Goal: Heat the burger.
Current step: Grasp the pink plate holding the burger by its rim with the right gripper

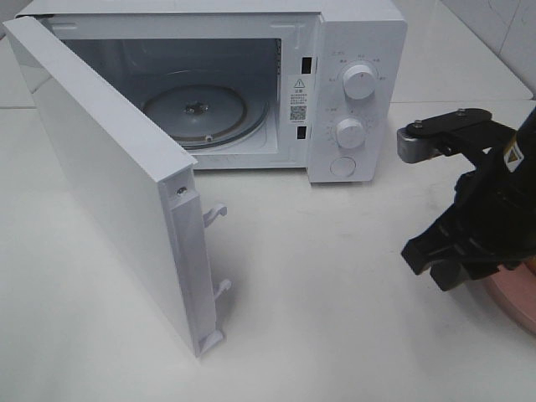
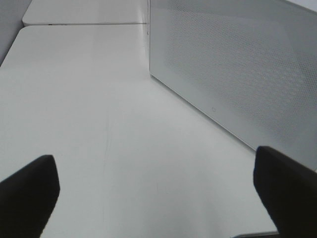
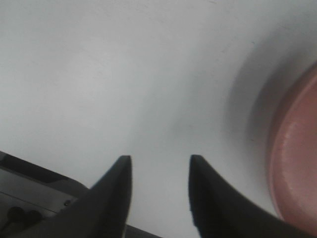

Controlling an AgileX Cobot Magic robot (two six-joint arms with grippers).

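Observation:
The burger is barely in view at the right edge of the head view. The white microwave (image 1: 335,75) stands at the back with its door (image 1: 109,184) swung wide open toward the front left. Its glass turntable (image 1: 201,113) is bare. My right gripper (image 1: 435,264) hangs over the table at the right, just left of a pink plate (image 1: 515,297). In the right wrist view the right gripper (image 3: 161,158) has its fingers apart with only bare table between them, and the plate's rim (image 3: 297,163) lies to one side. My left gripper (image 2: 154,154) is wide open above the table beside the door's perforated outer face (image 2: 233,69).
The open door juts far out over the left half of the white table (image 1: 335,335). Two knobs (image 1: 358,81) and a round button sit on the microwave's right panel. A second white table (image 2: 84,12) adjoins at the far side in the left wrist view.

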